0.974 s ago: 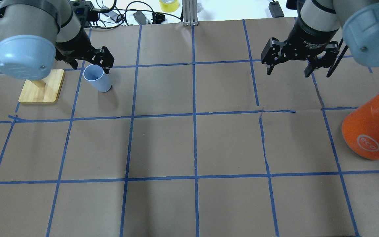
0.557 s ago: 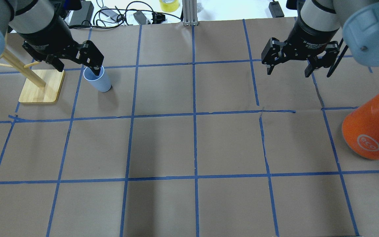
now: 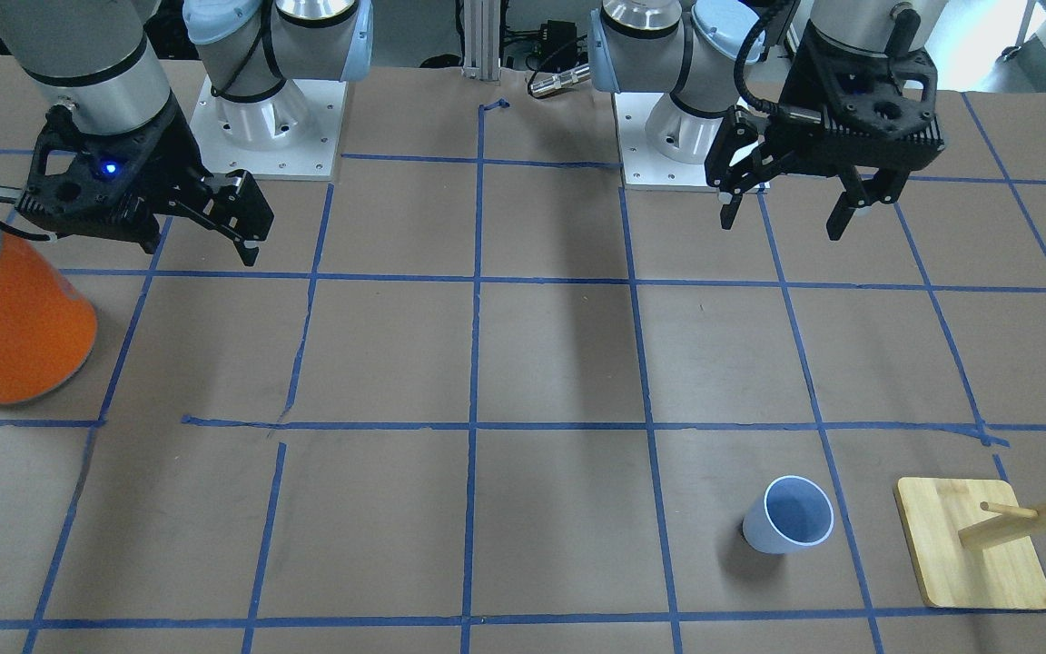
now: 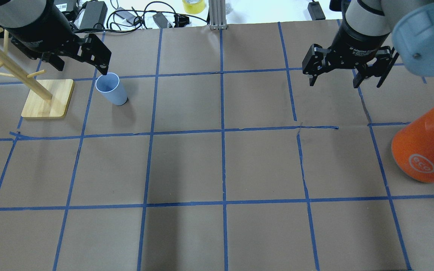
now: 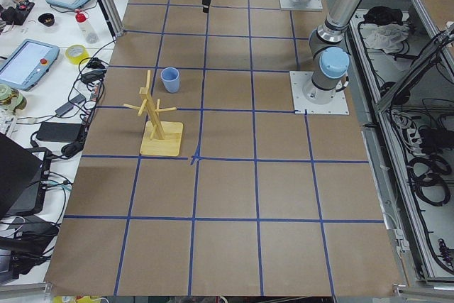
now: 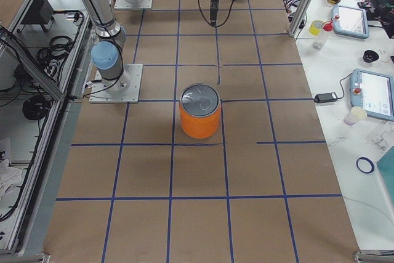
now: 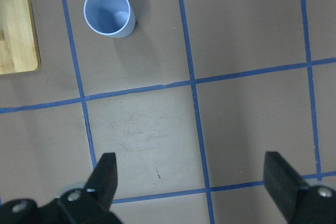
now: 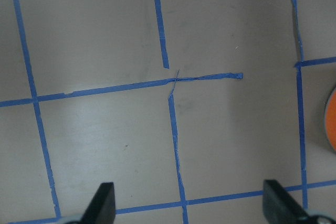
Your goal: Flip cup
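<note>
The cup (image 4: 110, 89) is a small pale blue tumbler standing upright with its mouth up, next to a wooden rack. It also shows in the front view (image 3: 791, 515), the left side view (image 5: 170, 79) and the left wrist view (image 7: 108, 11). My left gripper (image 4: 81, 64) is open and empty, raised well above the table and apart from the cup; in the wrist view its fingers (image 7: 105, 177) frame bare paper with the cup far ahead. My right gripper (image 4: 333, 82) is open and empty, high over the far right of the table.
A large orange can (image 4: 424, 150) with a silver top stands at the right edge, also in the right side view (image 6: 199, 118). A wooden peg rack on a square base (image 4: 49, 99) stands just left of the cup. Brown paper with blue tape grid covers the table.
My left gripper has lifted up and away from the cup's rim, leaving the cup standing upright where it was. The right gripper has shifted only slightly.
</note>
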`<state>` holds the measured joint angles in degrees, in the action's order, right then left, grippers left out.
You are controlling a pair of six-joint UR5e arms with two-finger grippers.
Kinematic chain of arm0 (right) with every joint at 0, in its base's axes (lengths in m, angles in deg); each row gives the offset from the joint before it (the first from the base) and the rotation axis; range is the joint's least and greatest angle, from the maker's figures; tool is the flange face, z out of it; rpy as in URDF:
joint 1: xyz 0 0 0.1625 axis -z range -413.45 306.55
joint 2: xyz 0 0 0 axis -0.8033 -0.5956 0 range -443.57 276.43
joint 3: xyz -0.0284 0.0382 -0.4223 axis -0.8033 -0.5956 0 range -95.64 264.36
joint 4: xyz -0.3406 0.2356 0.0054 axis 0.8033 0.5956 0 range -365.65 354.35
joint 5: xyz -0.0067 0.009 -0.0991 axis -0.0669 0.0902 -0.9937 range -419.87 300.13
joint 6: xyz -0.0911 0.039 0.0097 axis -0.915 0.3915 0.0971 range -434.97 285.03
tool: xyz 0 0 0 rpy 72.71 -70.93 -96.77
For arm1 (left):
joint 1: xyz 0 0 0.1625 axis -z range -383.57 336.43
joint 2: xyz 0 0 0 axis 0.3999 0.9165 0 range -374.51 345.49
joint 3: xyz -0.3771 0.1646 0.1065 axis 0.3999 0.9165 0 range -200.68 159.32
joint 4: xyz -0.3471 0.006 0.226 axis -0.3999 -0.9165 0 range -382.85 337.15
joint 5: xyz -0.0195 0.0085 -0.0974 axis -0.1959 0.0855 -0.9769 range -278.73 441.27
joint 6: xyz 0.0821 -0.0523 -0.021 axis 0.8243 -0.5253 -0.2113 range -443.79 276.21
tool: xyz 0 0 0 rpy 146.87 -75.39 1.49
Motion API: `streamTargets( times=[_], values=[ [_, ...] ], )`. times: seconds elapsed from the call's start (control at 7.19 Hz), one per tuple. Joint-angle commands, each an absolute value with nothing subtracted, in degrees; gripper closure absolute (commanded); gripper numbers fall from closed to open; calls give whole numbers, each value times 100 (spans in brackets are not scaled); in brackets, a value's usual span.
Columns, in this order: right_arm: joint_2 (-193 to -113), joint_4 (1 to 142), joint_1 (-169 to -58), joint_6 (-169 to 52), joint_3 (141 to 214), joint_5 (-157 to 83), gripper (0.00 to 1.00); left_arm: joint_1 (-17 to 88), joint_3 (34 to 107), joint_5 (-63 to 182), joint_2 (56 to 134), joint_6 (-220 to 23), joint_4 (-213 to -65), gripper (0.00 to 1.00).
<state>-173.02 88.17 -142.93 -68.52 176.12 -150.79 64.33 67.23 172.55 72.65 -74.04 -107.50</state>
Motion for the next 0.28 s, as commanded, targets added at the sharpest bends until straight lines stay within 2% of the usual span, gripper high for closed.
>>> streamTargets(
  times=[0.0,0.14],
  values=[
    [-17304,8821,-14301,-6847,17612,-15075,0,6414,6712,17250,7259,-7404,-10731,0],
    [-17304,8821,-14301,-6847,17612,-15075,0,6405,6721,17250,7259,-7413,-10740,0]
  ],
)
